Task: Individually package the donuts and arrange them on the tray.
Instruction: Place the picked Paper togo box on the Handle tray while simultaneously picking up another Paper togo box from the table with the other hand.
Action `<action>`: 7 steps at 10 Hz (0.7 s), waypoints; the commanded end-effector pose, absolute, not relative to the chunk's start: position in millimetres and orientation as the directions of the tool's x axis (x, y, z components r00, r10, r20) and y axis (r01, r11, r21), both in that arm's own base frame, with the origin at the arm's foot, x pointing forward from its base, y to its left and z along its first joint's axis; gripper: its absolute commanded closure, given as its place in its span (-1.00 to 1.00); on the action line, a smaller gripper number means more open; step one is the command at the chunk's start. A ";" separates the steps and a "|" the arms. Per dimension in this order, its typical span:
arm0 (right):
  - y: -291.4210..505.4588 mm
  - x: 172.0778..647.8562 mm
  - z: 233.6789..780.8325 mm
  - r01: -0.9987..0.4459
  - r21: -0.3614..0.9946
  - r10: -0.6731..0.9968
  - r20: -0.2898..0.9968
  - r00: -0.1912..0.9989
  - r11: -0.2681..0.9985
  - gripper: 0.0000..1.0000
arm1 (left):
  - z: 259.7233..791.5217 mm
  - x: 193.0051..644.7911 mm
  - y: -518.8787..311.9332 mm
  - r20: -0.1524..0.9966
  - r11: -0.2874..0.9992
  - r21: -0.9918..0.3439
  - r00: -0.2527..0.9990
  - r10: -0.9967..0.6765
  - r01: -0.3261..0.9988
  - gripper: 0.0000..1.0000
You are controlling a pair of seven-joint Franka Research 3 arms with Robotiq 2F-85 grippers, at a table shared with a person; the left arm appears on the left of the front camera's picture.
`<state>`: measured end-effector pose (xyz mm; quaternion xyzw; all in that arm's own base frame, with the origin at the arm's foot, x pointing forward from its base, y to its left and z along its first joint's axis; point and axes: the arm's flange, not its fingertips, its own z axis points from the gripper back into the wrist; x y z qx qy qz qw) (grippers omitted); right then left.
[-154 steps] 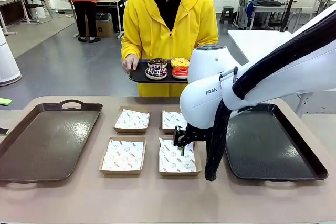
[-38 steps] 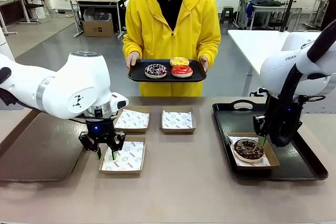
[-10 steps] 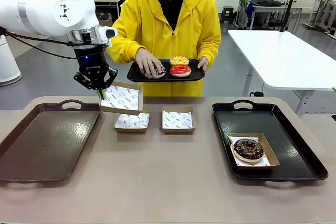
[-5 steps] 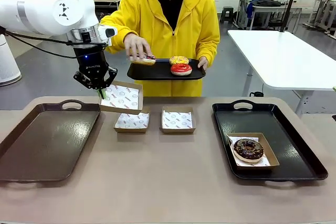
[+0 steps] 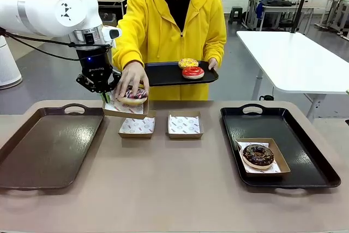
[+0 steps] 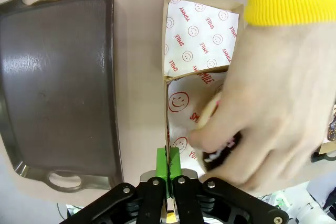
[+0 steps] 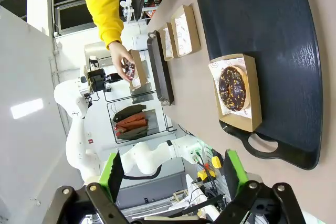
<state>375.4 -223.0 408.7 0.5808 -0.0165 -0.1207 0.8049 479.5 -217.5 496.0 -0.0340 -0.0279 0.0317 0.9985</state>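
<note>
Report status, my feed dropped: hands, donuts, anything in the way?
Left hand shut on raised box edge. Right hand open, empty. Person's hand on drizzled donut in that box.

Each box (image 5: 185, 136) is brown cardboard with paper (image 5: 184, 124) inside. The black tray (image 5: 305, 135) is shiny plastic. The tabletop (image 5: 174, 189) looks smooth and dull.

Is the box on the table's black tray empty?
No, the box on the black tray holds a chocolate donut with sprinkles.
</note>
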 end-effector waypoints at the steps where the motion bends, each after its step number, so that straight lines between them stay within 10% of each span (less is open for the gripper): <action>1: -224.6 377.8 410.9 0.177 0.944 -0.214 -0.118 0.970 0.280 -1.00 | 495.9 475.5 -216.4 0.064 0.995 -0.070 0.995 0.078 -0.074 1.00; 7: -224.6 377.8 410.9 0.177 0.944 -0.214 -0.118 0.970 0.280 -1.00 | 495.9 475.5 -216.4 0.064 0.995 -0.070 0.995 0.078 -0.074 1.00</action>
